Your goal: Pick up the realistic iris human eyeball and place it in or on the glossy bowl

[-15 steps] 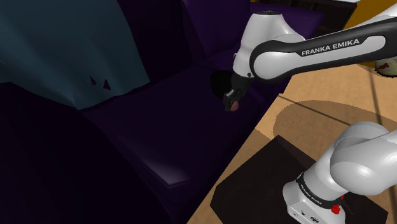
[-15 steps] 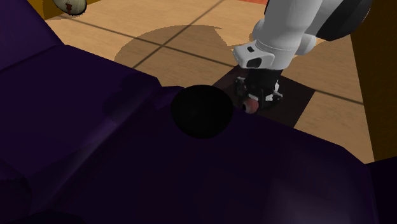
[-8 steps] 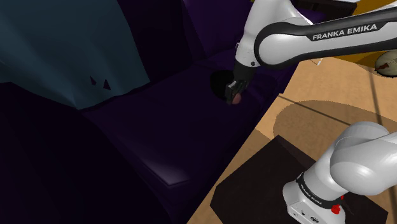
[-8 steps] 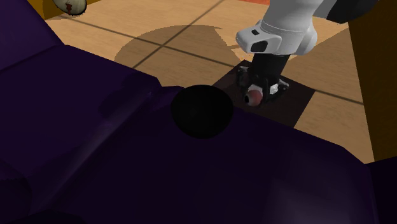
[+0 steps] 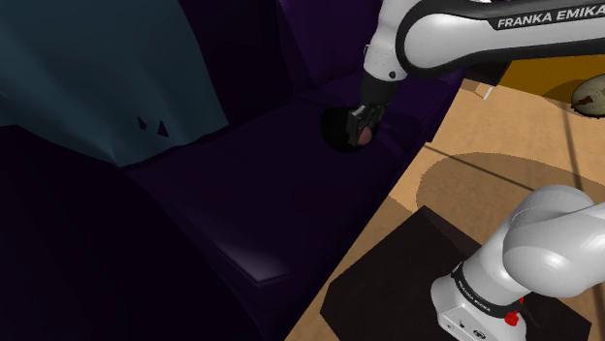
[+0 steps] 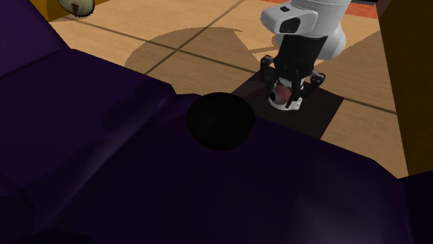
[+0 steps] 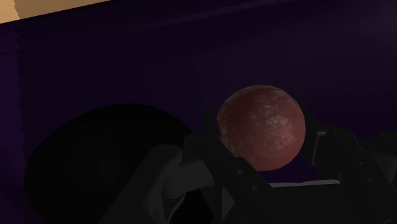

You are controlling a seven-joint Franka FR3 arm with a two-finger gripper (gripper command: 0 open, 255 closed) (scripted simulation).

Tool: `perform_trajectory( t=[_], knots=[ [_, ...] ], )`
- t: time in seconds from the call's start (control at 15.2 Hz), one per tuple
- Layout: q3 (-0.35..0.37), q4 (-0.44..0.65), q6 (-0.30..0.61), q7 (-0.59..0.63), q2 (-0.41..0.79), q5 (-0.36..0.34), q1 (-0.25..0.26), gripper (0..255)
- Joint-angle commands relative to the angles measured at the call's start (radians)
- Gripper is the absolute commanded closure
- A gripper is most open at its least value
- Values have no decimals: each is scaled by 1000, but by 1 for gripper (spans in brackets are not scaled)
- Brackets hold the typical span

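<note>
eyeball (image 7: 261, 127): reddish mottled ball, held in the air just beside the black bowl (image 6: 219, 121), over the purple sofa seat (image 5: 242, 184)
fingers (image 7: 327, 149): clenched on the ball's opposite sides
handling: probably light, rigid and smooth; it may slip or roll, so grip across the widest middle

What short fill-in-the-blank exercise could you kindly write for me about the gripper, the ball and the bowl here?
1. The gripper is ____ on the reddish ball.
2. The bowl is ____ in colour.
3. The bowl rests on a dark ____ sofa.
4. In the second exterior view, the ball shows to the ____ of the bowl.

Missing words: shut; black; purple; right.
</note>
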Motion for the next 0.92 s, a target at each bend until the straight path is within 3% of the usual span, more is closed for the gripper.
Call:
perform_trajectory(
  t=[0.0,0.53,0.86],
  knots=[
    [-1,22,-29,0,-7,0,0,255],
    [-5,117,-127,0,-10,-4,-2,255],
    [-68,223,-91,-83,134,-36,-40,255]
  ],
)
